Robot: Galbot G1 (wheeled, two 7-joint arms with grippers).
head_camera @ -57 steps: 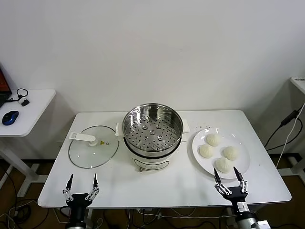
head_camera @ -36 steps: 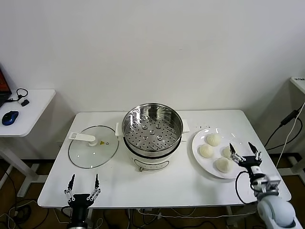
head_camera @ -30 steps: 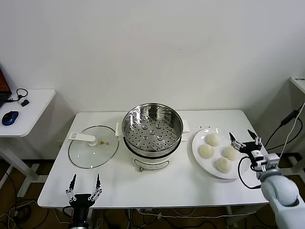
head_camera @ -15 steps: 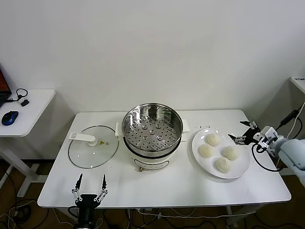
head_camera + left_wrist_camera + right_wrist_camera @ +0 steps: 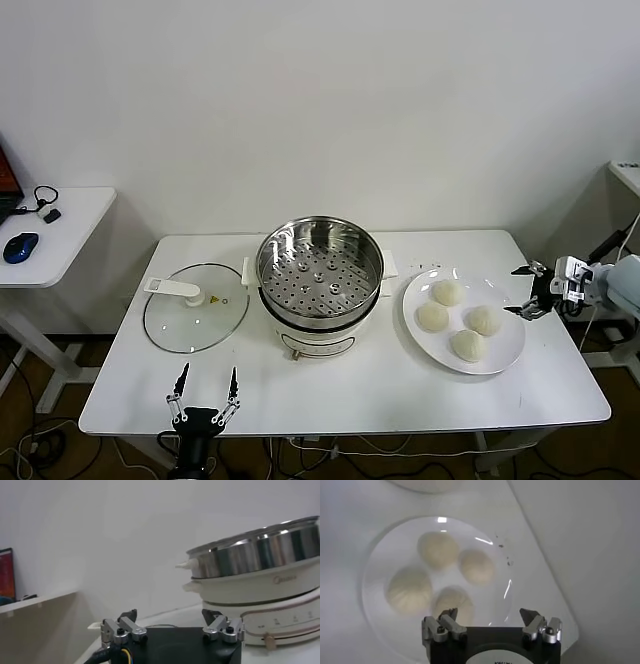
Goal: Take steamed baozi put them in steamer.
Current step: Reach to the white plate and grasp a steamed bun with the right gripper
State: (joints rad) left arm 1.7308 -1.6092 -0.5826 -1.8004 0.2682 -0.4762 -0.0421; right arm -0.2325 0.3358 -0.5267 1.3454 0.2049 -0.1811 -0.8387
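From the head view, the steamer [image 5: 320, 283] stands in the middle of the white table [image 5: 380, 385], its holed tray bare and nothing in it yet. Its glass lid [image 5: 196, 307] lies flat on the table at the robot's left, probably set aside so the pot stays open for loading. At the robot's right a white plate [image 5: 505, 345] holds all four buns [image 5: 459, 320] in a loose cluster, near one another and well apart from the pot. The right gripper [image 5: 530, 290] hangs in the air just off the plate's right rim, higher than the buns, with its fingers spread wide and nothing between them. That looks like an approach from the side, with no bun taken so far. The left gripper [image 5: 204, 395] waits low at the table's near edge, in front of the lid, fingers spread and pointing forward, holding nothing.

The left wrist view looks across the tabletop at the pot's white base and shiny steel wall [image 5: 260, 555]. The left gripper's two fingertips [image 5: 127, 628] stand apart with only air between them, which fits an arm that is parked.

The right wrist view looks down on the plate [image 5: 385, 555] with the four buns [image 5: 438, 550] on it. The right gripper's fingertips [image 5: 540, 627] are spread and clear of every bun; the nearest bun [image 5: 454, 601] lies just ahead of them, so it seems the likely first pick.
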